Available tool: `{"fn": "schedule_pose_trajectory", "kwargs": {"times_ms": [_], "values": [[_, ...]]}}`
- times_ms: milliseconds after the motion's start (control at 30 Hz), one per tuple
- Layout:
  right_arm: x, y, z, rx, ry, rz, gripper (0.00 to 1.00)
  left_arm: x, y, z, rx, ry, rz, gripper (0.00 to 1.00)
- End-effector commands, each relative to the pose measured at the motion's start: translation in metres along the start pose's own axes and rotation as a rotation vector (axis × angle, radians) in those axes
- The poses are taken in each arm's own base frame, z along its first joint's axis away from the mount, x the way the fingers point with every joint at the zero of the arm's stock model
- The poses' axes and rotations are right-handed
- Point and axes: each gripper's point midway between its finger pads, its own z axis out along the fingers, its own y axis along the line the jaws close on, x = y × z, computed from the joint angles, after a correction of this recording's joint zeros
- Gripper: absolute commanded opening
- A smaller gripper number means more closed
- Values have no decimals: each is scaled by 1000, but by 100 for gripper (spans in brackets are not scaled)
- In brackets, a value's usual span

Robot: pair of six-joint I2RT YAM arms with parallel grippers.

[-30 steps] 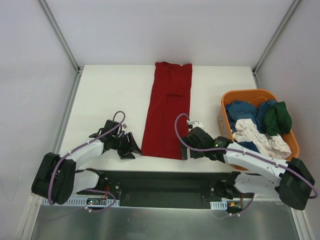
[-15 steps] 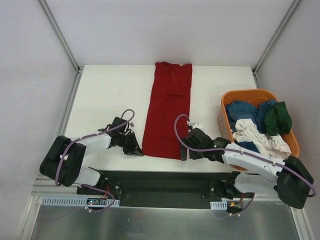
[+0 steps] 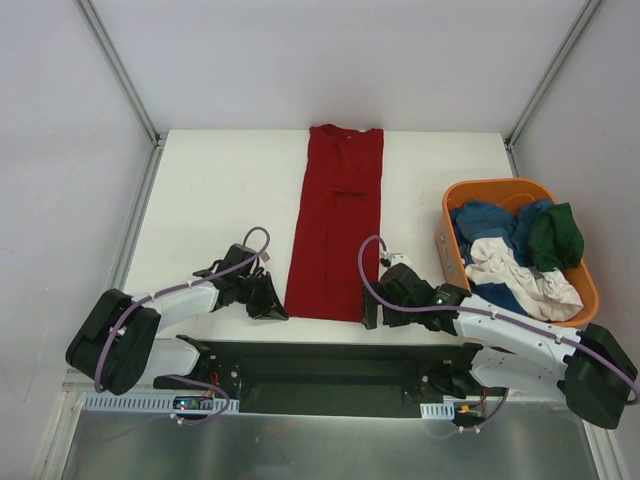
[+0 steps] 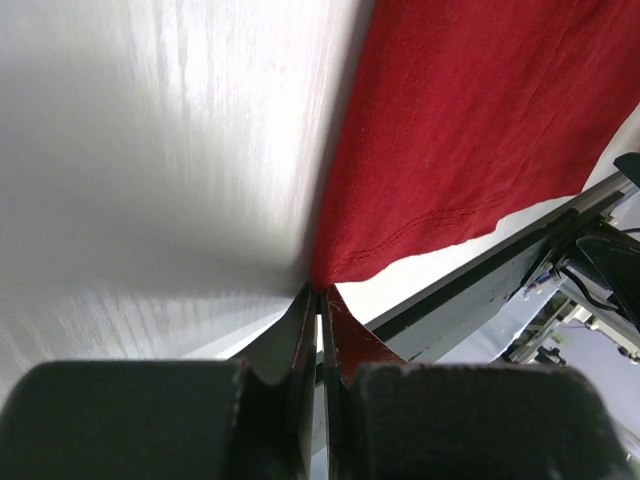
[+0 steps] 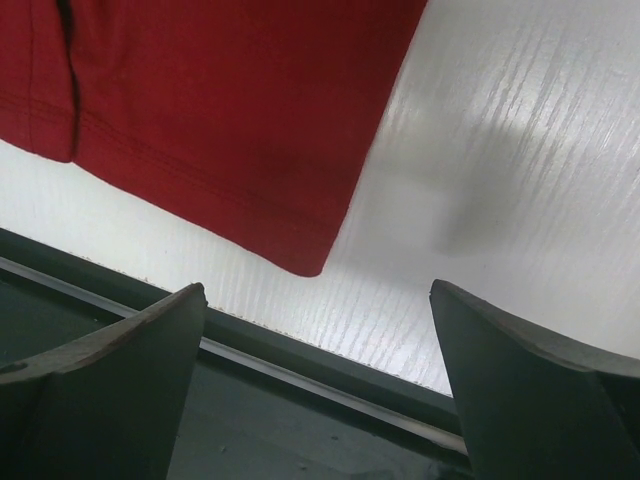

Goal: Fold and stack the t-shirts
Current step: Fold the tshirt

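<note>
The left gripper (image 4: 318, 292) has just pinched shut on the dark red t-shirt (image 3: 335, 225)'s hem corner. The right gripper (image 5: 315, 292) gapes, empty; folding waits.

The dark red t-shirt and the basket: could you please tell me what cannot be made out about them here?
- Left wrist view: whether the shut left gripper actually pinches the corner of the dark red t-shirt; its fingertips hide it.
- Top view: how many shirts fill the orange basket; they are heaped over one another.
- Right wrist view: most of the t-shirt, cut off by the top edge.
</note>
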Motion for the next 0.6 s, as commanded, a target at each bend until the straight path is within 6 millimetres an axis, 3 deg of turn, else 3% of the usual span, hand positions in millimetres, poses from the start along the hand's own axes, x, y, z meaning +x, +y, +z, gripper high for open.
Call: {"fn": "schedule_pose_trajectory", "kwargs": {"times_ms": [0,67,267,567], "values": [[-4,10,3,-39,-12,14,97,10,15,-1,-51,-22,-30,0],[-3,14,7,-48,6,5,94,10,16,-2,-50,-30,-33,0],[-2,21,18,-39,68,-30,72,9,13,-3,-44,-38,-33,0],[6,20,25,-33,107,-17,23,6,7,-3,-39,-53,-51,0]]}}
